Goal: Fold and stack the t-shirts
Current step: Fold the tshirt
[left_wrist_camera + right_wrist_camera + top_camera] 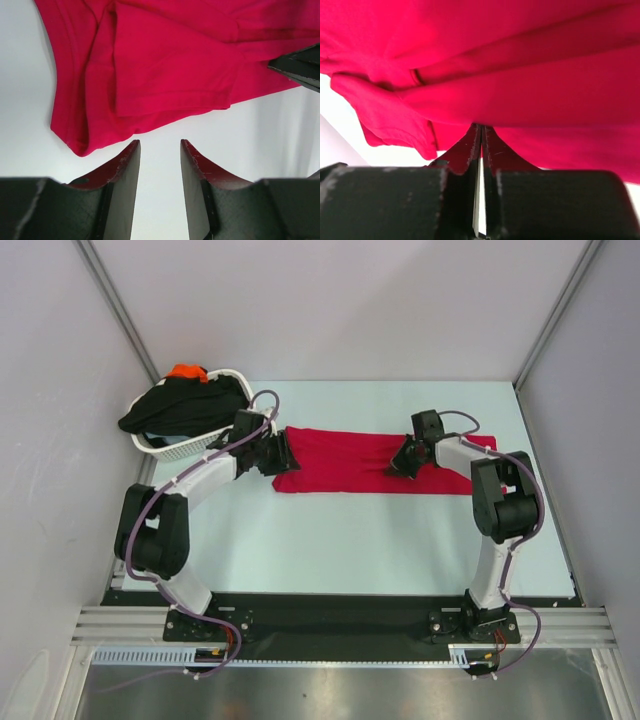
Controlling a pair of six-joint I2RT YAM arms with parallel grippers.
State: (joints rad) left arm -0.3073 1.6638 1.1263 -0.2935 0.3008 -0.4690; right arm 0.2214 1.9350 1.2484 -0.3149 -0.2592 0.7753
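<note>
A crimson red t-shirt (345,460) lies as a long folded strip across the middle of the table. My right gripper (398,466) rests on its right half. In the right wrist view the jaws are shut (481,126) on a fold of the red cloth (530,95). My left gripper (283,453) is at the strip's left end. Its jaws (160,142) stand open over bare table, with nothing between them, just short of the shirt's hem (150,85). A black t-shirt (185,405) and an orange one (187,371) lie heaped in the basket.
A white woven basket (165,445) stands at the table's back left, close behind my left arm. Grey walls enclose the table (340,540) on the left, back and right. A dark part of the right gripper (300,67) shows at the right edge of the left wrist view.
</note>
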